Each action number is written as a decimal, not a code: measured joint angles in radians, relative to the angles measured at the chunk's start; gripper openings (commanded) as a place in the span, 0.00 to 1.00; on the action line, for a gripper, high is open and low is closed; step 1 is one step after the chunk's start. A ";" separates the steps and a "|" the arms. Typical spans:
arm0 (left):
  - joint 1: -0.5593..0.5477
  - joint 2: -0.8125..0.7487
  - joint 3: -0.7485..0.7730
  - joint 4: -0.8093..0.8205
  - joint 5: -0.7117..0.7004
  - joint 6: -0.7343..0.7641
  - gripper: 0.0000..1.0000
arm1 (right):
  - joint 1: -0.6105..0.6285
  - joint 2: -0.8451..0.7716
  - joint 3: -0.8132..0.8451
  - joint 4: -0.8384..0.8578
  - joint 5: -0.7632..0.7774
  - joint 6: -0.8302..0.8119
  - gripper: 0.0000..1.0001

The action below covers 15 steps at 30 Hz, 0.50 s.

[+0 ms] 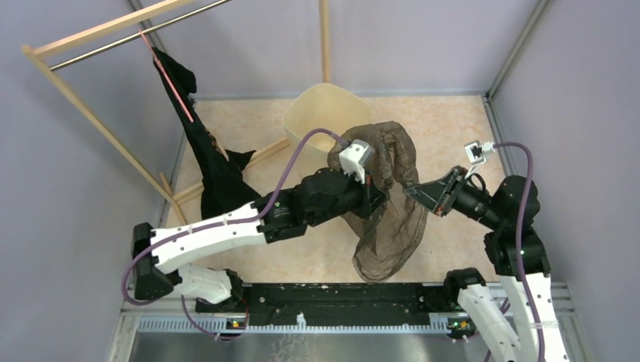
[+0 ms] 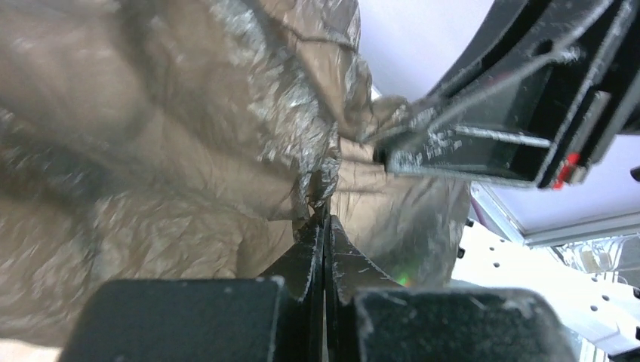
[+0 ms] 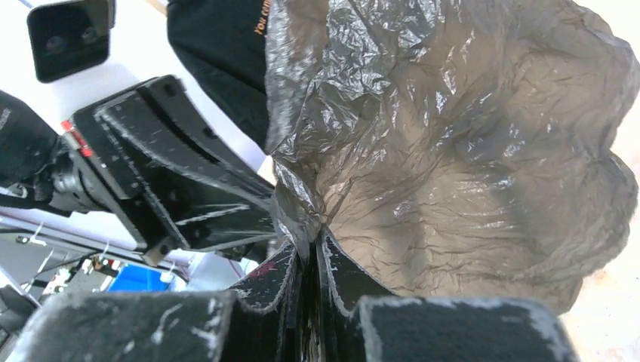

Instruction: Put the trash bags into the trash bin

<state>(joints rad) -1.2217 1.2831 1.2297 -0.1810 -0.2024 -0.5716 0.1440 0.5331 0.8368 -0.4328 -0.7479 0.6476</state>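
A thin, translucent brown-grey trash bag (image 1: 389,219) hangs between my two grippers above the table's middle. My left gripper (image 1: 373,197) is shut on the bag's left edge; in the left wrist view the closed jaws (image 2: 323,219) pinch crinkled film (image 2: 189,151). My right gripper (image 1: 411,191) is shut on the bag's right edge; its wrist view shows the film (image 3: 468,151) bunched at the closed tips (image 3: 311,240). The cream trash bin (image 1: 317,113) stands upright behind the bag, its opening partly covered by the bag's upper loop.
A wooden clothes rack (image 1: 98,113) with a metal rod stands at the back left, a black garment (image 1: 207,158) hanging from it by a pink strap. Grey walls enclose the table. A black rail (image 1: 340,302) runs along the near edge.
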 measured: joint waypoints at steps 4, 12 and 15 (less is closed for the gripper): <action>0.000 0.095 0.093 0.008 0.013 0.008 0.00 | 0.000 -0.011 0.000 0.037 -0.026 0.019 0.12; 0.002 0.204 0.246 0.034 0.032 0.037 0.00 | 0.000 -0.043 -0.006 0.039 -0.024 0.025 0.34; 0.002 0.220 0.264 0.040 0.039 0.039 0.00 | 0.000 -0.045 -0.006 0.034 -0.016 0.016 0.43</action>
<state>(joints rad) -1.2201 1.5036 1.4937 -0.1406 -0.1635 -0.5323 0.1440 0.4881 0.8310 -0.3992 -0.7639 0.6632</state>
